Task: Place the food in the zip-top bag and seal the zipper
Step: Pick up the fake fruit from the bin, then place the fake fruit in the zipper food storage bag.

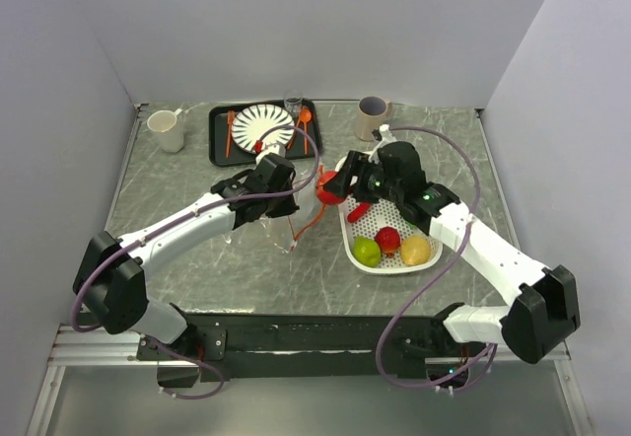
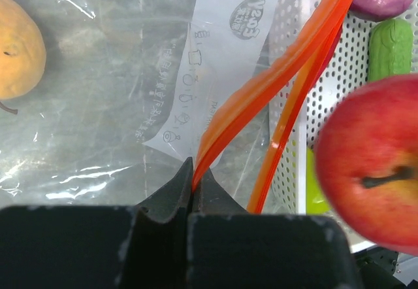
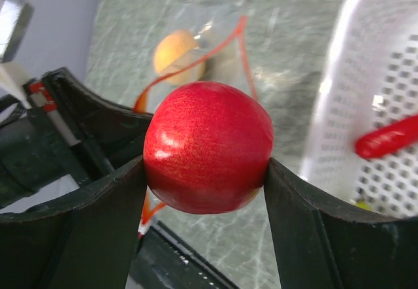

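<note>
The right gripper [image 3: 206, 166] has its fingers clamped on either side of a red apple [image 3: 208, 138], holding it above the table just left of the white basket [image 3: 333, 93]. The zip-top bag [image 2: 91, 125] is held up off the table at its mouth, left of the apple. It already holds one orange fruit [image 2: 16, 47].

The left gripper [image 2: 194, 179] has its fingers pressed together on one strand of the zipper [image 2: 261, 86], lifting that lip. The second strand hangs lower beside it. In the top view the zipper's long axis runs roughly near to far along the bag's right edge, so the mouth faces right, toward the apple.

The next move likely turns on this. The apple sits just right of the mouth and a little above it, and the right arm is the nearer one. It would have to travel left, across the zipper line and between the two orange strands. How wide the gap between the strands is cannot be told from these views, and a narrow one could catch the apple on the lower lip
</note>
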Motion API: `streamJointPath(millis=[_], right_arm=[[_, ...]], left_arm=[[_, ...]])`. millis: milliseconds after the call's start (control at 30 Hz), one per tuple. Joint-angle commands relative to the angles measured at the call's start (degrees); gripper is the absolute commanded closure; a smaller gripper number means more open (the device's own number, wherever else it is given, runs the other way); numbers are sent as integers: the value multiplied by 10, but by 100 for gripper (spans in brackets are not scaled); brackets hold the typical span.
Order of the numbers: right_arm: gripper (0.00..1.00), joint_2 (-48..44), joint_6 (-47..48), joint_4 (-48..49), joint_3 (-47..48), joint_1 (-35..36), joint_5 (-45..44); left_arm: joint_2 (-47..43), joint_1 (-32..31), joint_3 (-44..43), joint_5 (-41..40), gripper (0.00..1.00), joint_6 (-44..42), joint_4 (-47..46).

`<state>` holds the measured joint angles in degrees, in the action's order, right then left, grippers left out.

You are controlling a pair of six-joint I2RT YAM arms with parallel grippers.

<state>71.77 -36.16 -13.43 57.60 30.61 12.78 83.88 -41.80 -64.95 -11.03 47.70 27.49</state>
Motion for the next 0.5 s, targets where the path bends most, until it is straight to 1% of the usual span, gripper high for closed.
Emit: streamJointPath(millis=[0, 133, 167, 200, 267, 400, 467], right_arm=[[55, 36, -21, 85, -8, 11, 72], [55, 57, -10, 85, 0, 26, 64], [54, 75, -7, 82, 2, 25, 66], [54, 86, 4, 35, 28, 26, 38], [54, 109, 14, 19, 42, 27, 33], [54, 105, 24, 23, 51, 29, 16], [53, 115, 32, 3, 74, 31, -2]], left_arm=[[-12, 1, -11, 19, 99, -1, -14], [-21, 1, -18, 22, 99, -7, -10], [-23, 1, -21, 21, 99, -7, -7], [-24, 1, -22, 23, 99, -9, -5], [-30, 1, -27, 18, 99, -11, 0], [-52, 1, -30, 12, 99, -13, 7], [-66, 2, -31, 10, 99, -15, 6]])
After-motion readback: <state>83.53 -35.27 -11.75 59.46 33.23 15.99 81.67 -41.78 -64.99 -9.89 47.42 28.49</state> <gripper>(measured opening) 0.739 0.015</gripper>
